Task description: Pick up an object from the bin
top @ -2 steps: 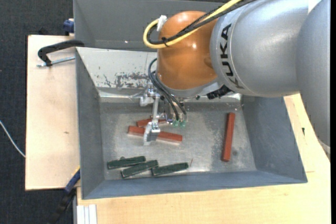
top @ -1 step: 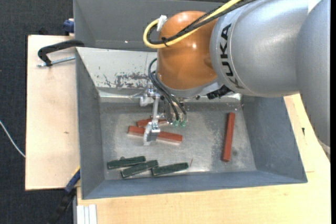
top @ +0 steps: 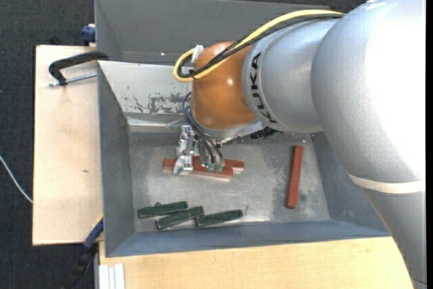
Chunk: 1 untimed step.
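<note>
Where the pincer hangs, a red bar lies seemingly beneath.

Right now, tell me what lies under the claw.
A flat red stick lies under the claw, both ends poking out. The claw covers its middle, so any grip cannot be seen.

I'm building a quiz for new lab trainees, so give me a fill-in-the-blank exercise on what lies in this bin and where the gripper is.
1. The gripper sits low over a flat ___ bar in the middle of the bin.
2. Near the bin's lower wall in the camera view lie ___ dark green bars.
3. In the camera view, a lone red stick lies on the ___ side of the bin floor.
Missing words: red; three; right.
</note>
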Available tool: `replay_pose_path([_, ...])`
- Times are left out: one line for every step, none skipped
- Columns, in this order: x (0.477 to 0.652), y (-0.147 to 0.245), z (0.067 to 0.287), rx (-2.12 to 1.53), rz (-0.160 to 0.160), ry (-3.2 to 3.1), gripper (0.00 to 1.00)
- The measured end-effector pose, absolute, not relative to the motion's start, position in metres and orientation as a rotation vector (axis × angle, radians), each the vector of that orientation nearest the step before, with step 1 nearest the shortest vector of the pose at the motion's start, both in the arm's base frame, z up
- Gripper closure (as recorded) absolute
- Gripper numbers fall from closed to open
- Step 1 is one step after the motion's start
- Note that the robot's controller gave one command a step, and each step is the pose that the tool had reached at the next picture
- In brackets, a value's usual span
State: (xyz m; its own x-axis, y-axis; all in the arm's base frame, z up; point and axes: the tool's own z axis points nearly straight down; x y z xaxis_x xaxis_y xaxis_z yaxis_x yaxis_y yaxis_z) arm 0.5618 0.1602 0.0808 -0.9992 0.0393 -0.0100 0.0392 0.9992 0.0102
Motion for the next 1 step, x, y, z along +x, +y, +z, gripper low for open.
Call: replay_pose_path([0.5603,0.1599,0.0783,0.059,0.014,3.134,0.00])
